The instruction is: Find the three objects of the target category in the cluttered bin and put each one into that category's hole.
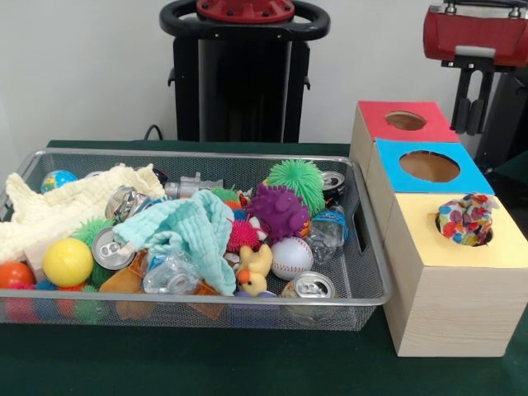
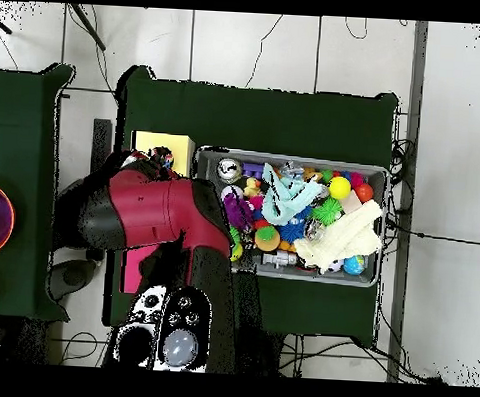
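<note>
Gripper [image 1: 469,124] hangs above and behind the row of three boxes, off the right end of the bin [image 1: 373,272], nothing in it. It's closed. Directly relevant: a spotted cloth [image 1: 466,219] sits bunched in the hole of the yellow box [image 1: 462,297], proud of the top and not dropped through. My read is that yellow = cloth hole and this one is only half posted. To finish well, come straight down over the bunch and press its middle through rather than regrip. Keep clear of the hole's rim so the box doesn't shift on the table [image 1: 165,363]. Next candidates in the bin: a teal cloth [image 1: 194,231] draped over cans mid-bin, and a cream cloth [image 1: 74,202] along the left far corner. For either, pinch a raised fold and lift high enough that the tail clears the bin wall without dragging cans or balls out. The blue box [image 1: 392,161] and red box [image 1: 375,115] have empty-looking holes. Unknowns: my arm [image 2: 153,217] covers most of the boxes from overhead, how deep the spotted cloth goes is hidden, and whatever lies under both bin cloths is hidden too.
</note>
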